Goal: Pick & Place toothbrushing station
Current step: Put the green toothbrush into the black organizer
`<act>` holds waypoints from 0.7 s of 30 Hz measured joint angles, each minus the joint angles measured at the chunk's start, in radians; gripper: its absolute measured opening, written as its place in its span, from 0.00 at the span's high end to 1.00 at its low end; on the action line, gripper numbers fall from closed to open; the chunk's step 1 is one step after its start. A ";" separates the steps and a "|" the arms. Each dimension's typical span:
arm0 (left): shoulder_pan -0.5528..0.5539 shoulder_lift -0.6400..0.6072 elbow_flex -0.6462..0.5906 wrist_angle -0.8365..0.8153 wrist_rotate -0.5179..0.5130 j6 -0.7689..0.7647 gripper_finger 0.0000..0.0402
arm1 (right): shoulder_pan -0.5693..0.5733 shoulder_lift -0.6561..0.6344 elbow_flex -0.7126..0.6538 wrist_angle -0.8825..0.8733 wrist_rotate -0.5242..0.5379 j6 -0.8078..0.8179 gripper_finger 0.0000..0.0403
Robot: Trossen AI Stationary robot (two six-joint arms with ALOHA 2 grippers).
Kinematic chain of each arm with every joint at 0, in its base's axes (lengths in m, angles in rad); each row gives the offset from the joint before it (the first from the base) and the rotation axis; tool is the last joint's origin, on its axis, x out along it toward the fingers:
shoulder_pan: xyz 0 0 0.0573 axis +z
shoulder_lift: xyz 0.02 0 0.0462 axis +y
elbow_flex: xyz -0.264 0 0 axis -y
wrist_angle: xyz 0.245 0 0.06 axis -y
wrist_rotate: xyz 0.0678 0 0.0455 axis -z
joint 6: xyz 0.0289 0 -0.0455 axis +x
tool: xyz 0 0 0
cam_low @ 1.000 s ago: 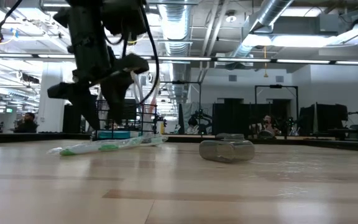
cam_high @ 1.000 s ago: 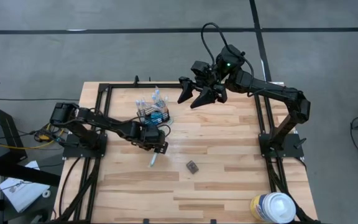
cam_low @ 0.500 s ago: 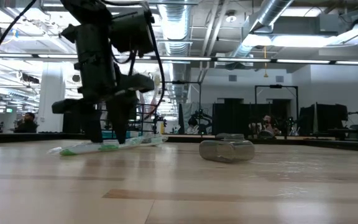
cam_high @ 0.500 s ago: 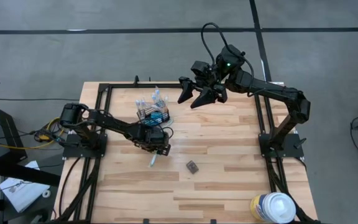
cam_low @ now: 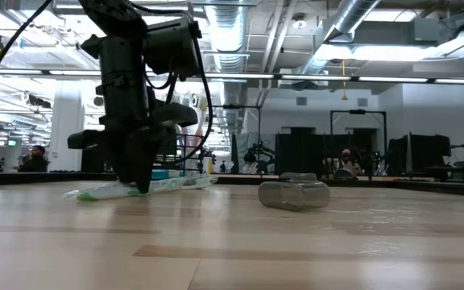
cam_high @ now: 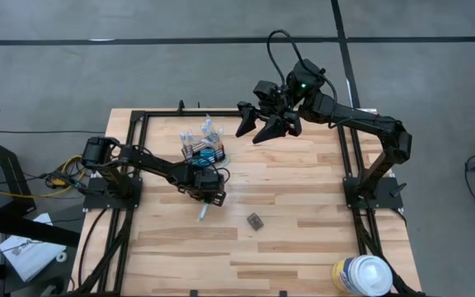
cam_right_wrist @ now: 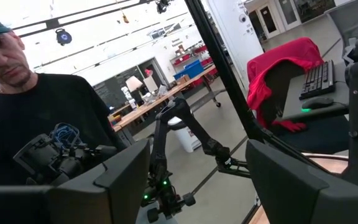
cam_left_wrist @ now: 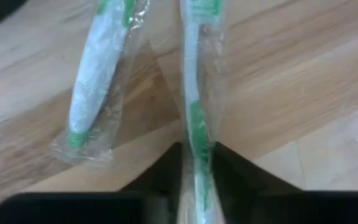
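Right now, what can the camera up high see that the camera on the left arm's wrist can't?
Only the high view shows the black caddy with brushes standing in it, the small dark block, the white canister and the right hand raised and open at the table's far edge. Only the left wrist view shows a second wrapped item beside the green-and-white toothbrush, whose clear wrapper shows here. Both show the left hand down at that toothbrush on the wooden table.

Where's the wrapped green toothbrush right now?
In the high view the green toothbrush lies flat on the table's left-centre, just in front of the caddy, under the left gripper, with the grey block to its right.
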 joint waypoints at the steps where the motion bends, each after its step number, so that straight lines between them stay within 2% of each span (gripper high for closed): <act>1: 0.002 0.001 0.000 0.001 0.001 0.002 0.86 | 0.000 0.000 0.000 0.000 0.000 0.000 0.37; 3: 0.002 0.002 0.000 0.012 0.005 0.016 0.95 | 0.000 0.000 0.000 0.000 0.000 0.000 0.37; 4: 0.002 0.002 0.000 0.020 0.008 0.019 0.97 | 0.000 0.000 0.000 0.000 0.000 0.000 0.37; 11: -0.008 -0.011 -0.003 0.088 0.011 0.022 0.98 | 0.000 0.000 0.000 0.000 0.000 -0.002 0.37; 19: -0.028 -0.135 0.000 0.280 -0.072 0.072 0.98 | -0.001 0.000 0.000 0.000 0.000 -0.023 0.37; 21: -0.041 -0.180 0.000 0.299 -0.126 0.112 0.98 | -0.001 0.000 0.000 0.000 0.000 -0.027 0.37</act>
